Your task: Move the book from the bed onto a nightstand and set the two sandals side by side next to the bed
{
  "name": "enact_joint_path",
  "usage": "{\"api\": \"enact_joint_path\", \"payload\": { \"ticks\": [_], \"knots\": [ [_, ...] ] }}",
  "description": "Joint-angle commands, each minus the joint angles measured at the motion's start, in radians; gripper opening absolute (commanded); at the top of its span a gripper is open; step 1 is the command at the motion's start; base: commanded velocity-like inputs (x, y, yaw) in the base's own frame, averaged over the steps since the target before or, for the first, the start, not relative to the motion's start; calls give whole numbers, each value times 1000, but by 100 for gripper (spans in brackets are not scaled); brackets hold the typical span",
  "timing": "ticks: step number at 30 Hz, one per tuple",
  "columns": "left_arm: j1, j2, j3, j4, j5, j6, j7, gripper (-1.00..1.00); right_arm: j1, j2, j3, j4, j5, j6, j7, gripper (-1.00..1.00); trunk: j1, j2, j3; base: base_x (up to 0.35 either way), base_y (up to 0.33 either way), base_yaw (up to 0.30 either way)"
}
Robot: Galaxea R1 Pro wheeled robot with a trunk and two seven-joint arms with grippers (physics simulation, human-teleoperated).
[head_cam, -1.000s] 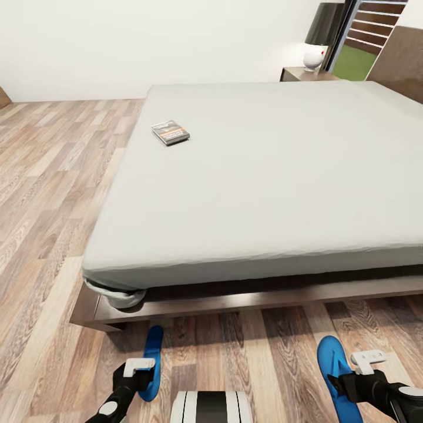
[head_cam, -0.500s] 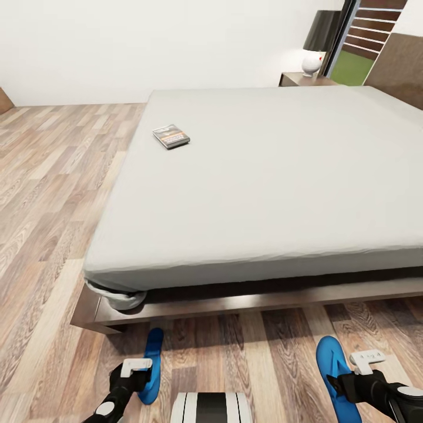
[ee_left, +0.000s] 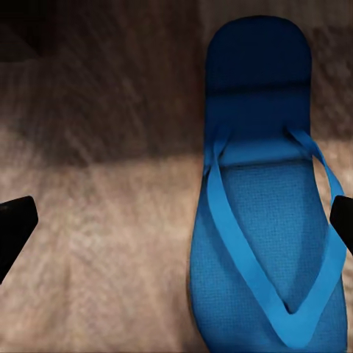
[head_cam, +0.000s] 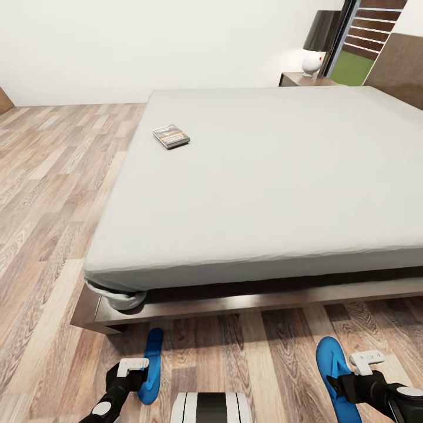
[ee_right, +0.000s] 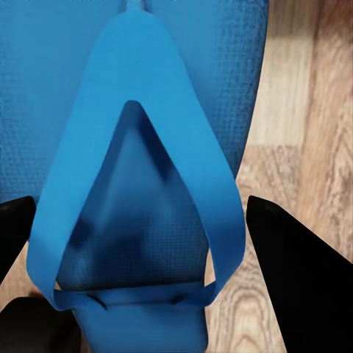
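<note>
From the head camera we look across the bed (head_cam: 276,176), its pale grey mattress on a dark wooden frame, with the book (head_cam: 171,136) lying flat near the mattress's left edge, toward the far end. Beyond the far corner we see a nightstand (head_cam: 299,79) carrying a white lamp (head_cam: 313,59) with a dark shade, beside the window (head_cam: 364,41).

On the wood floor (head_cam: 53,194) at the foot of the bed lies one of the two sandals. The left sandal (head_cam: 151,367) sits just beside the left gripper (head_cam: 132,365); the right sandal (head_cam: 336,376) is held in the right gripper (head_cam: 367,359).

The wrist cameras give us what the head view cannot. From the left wrist we see most of the left sandal (ee_left: 268,198), flat on the planks, strap up, with the two dark fingertips (ee_left: 15,228) spread wide at either edge of the picture, one over bare floor and one at the sandal's side; those jaws stand apart and hold nothing. From the right wrist we see the right sandal's thong strap (ee_right: 147,147) close up, between fingers (ee_right: 294,272) that are closed on either side of it, holding it.
</note>
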Motion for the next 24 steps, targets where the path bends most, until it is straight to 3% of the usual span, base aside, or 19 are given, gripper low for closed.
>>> {"api": "enact_joint_path", "payload": {
  "ticks": [1, 24],
  "knots": [
    [-1, 0, -8, 0, 6, -1, 5, 100, -1, 0, -1, -1, 10, 2, 9, -100, 0, 0, -1, 0, 0, 0],
    [1, 0, -9, 0, 7, -5, 6, 100, 0, 3, 1, -1, 10, 2, 6, -100, 0, 0, -1, -43, 64, 0]
  ]
}}
